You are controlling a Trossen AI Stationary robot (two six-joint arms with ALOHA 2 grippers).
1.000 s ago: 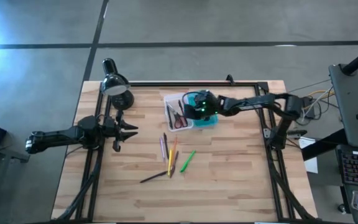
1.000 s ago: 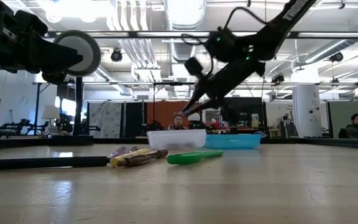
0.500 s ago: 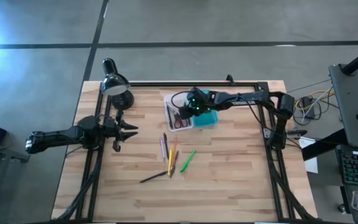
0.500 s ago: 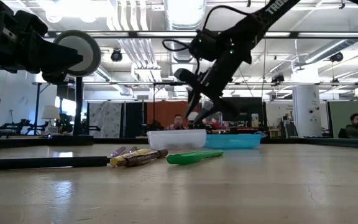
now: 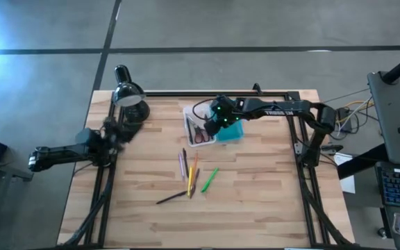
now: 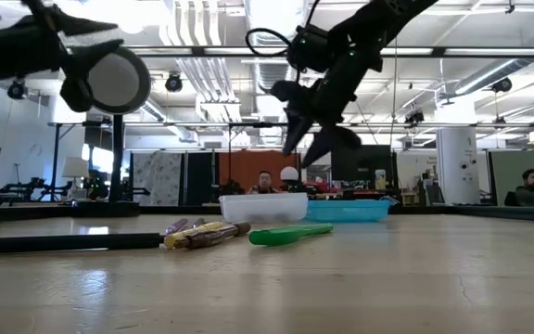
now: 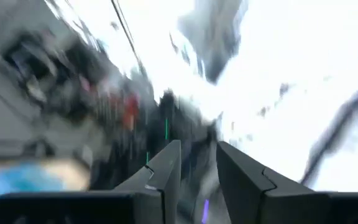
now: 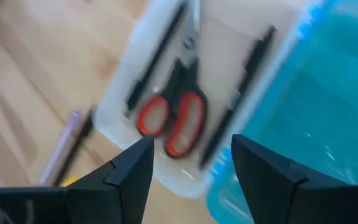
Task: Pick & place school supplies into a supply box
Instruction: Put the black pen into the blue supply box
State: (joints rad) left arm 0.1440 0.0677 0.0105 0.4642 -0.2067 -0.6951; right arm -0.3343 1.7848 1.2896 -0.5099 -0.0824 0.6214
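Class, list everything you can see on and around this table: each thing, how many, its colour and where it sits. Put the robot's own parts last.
Supply box: one, clear, far middle of the table, open.
Lid: one, teal-blue, lying beside the box.
Scissors: one, red handles, inside the box.
Dark pens: two, inside the box, either side of the scissors.
Loose pens and pencils: about six, purple, yellow, orange and dark, mid-table.
Green marker: one, beside them.
Desk lamp: one, black, far left corner.
Left claw: at the left edge by the lamp, slightly open.
Right claw: open, above the box.
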